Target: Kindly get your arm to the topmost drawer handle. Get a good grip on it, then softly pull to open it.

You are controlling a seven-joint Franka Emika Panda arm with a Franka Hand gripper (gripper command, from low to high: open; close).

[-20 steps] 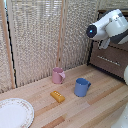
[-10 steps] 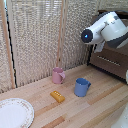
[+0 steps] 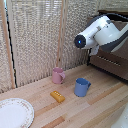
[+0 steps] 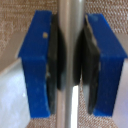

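The arm (image 3: 102, 32), glossy white with a dark blue round cap (image 3: 80, 41), reaches to the dark brown drawer unit (image 3: 117, 67) at the exterior view's right and hides the top drawer front there. In the wrist view, my gripper (image 4: 70, 65) is shut on the topmost drawer handle (image 4: 70, 25), a slim silver bar running between the jaws. The blue fingers (image 4: 37, 60) and their black pads press on it from both sides. The gripper itself is hidden in the exterior view.
A lower drawer's silver bar (image 3: 110, 62) shows under the arm. On the wooden table (image 3: 95, 107) stand a pink mug (image 3: 58, 75), a blue mug (image 3: 81, 87), a yellow block (image 3: 57, 96) and a white plate (image 3: 14, 112). A bamboo screen (image 3: 40, 35) stands behind.
The arm's blue cap has moved toward the exterior view's left and lower, away from the drawer unit. The mugs, block and plate have not moved.
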